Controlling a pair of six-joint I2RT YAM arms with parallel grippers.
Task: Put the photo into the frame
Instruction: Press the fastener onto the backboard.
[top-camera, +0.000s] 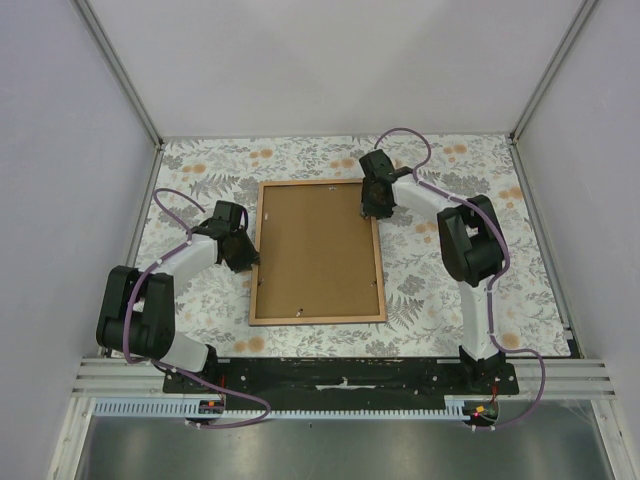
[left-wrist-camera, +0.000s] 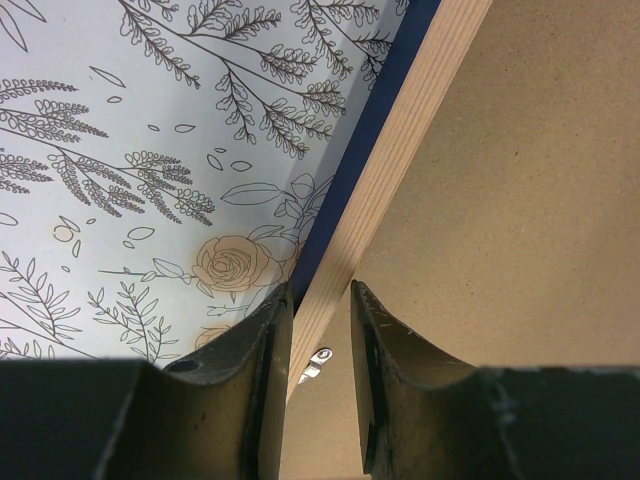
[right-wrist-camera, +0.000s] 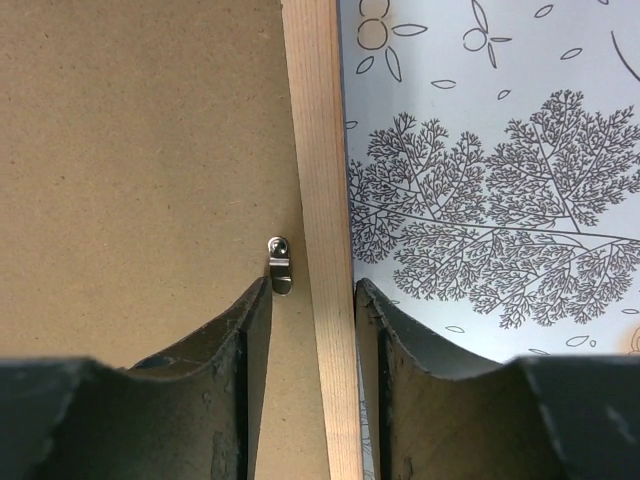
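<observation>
- two grippers straddle opposite long rims of the frame, which lies flat at the middle of the floral tablecloth, light wood face up, its short sides near and far.
- a brown backing board fills the frame's opening.
- left gripper: on the left rim, about midway along it. in the wrist view its jaws are clamped on the rim, one pad against the dark blue outer edge and the other at the wood's inner side. a metal clip shows between them.
- right gripper: at the right rim near the far corner, jaws apart with the rim between them. the outer pad is just beside the wood; a strip of board separates the inner pad from it.
- a second metal clip sits on the board against the rim, just ahead of the inner pad.
</observation>
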